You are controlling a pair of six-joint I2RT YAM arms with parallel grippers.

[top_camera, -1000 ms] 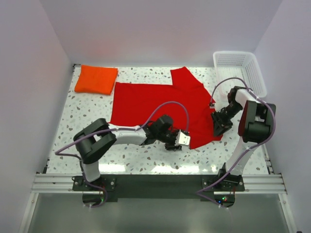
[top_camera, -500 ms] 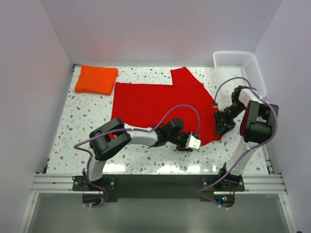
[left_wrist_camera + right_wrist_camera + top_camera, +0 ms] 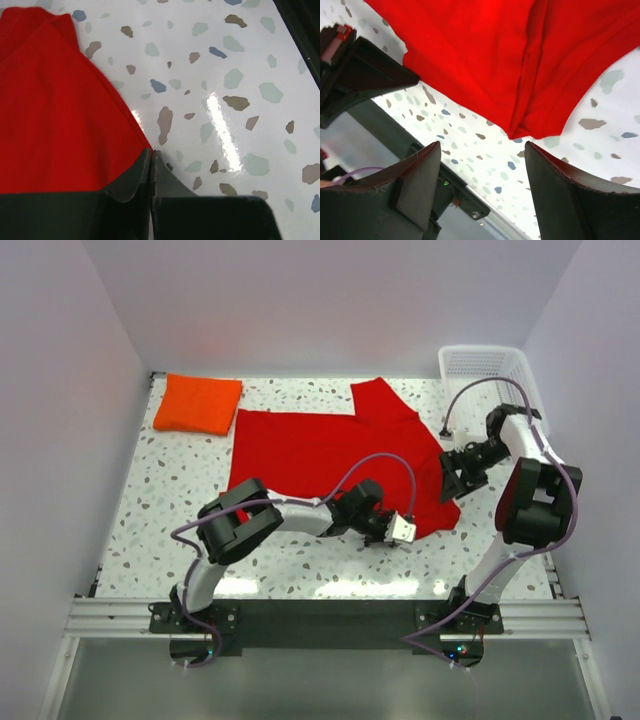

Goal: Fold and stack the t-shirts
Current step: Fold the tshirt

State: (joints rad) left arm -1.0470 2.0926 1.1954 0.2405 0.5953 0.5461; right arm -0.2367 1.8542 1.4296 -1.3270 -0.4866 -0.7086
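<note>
A red t-shirt (image 3: 320,445) lies spread flat in the middle of the table. A folded orange t-shirt (image 3: 197,403) lies at the back left. My left gripper (image 3: 404,531) is low at the red shirt's front right edge. In the left wrist view its jaws (image 3: 151,152) are shut, with the red hem (image 3: 60,115) running right into the tips. My right gripper (image 3: 456,477) is open and empty just off the shirt's right edge. In the right wrist view (image 3: 482,146) it hovers over the shirt's corner (image 3: 530,125).
A white plastic basket (image 3: 495,380) stands at the back right corner. The dark front rail (image 3: 320,615) runs along the near edge, and also shows in the right wrist view (image 3: 450,190). White walls close in the table's sides.
My left gripper has moved right and down to the red shirt's front edge and just shut its jaws. My right gripper has pulled back and up from the shirt's right corner.
</note>
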